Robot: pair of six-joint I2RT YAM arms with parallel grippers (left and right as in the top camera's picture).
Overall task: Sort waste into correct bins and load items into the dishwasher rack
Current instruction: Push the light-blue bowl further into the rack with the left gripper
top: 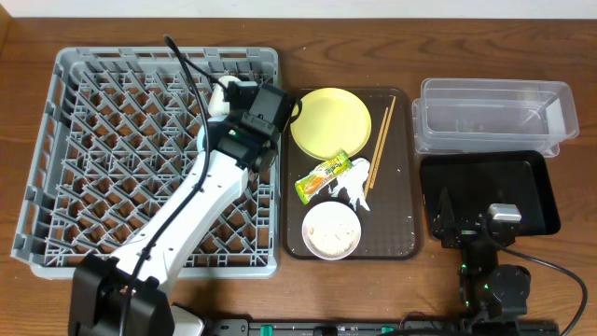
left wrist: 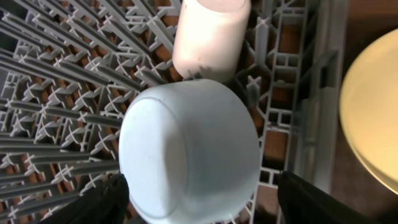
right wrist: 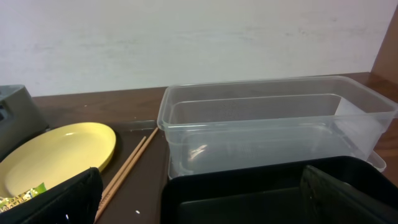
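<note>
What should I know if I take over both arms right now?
Left gripper: open, straddling the upturned light blue bowl in the dishwasher rack; the cream cup sits just beyond it.
Right gripper: open, empty, over the black tray; the clear tub is beyond.
Done: bowl and cup racked.
Left: yellow plate, chopsticks, small white bowl holding crumbs, wrapper and tissue, all on the brown serving tray.
</note>
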